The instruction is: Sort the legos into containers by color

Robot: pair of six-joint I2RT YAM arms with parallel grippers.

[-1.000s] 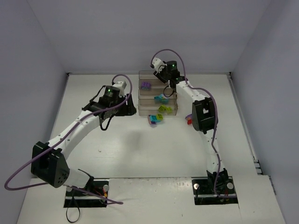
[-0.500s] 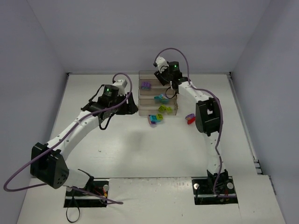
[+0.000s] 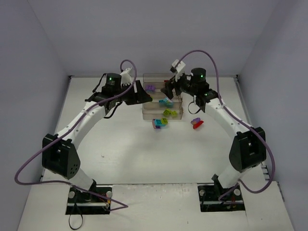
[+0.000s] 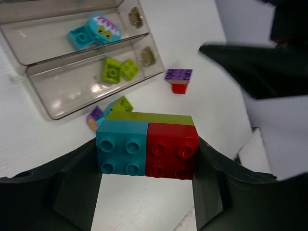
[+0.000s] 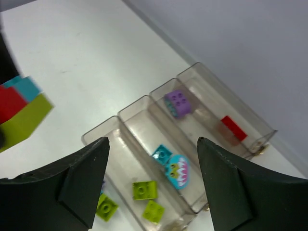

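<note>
Here left tool (image 4: pixel 147 166) clamps a brick stack (image 4: pixel 144 144), underside hidden; right tool (image 5: pixel 153 144) gapes empty.

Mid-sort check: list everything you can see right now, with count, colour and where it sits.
trays: four, clear smoky, tiered rack at mid-table
red brick: one, red, back tray
purple brick: one, purple, second tray from the back
cyan pieces: two, cyan, one rounded with a face, third tray
lime bricks: two, lime green, front tray
mixed stack: one, purple, cyan and lime, on the table just in front of the rack
purple-on-red stack: one, on the table off the rack's front right
held stack: one, teal and red bricks, lime behind, between the left fingers
table: one, white
left gripper: closed on the held stack
right gripper: open, empty, above the rack
</note>
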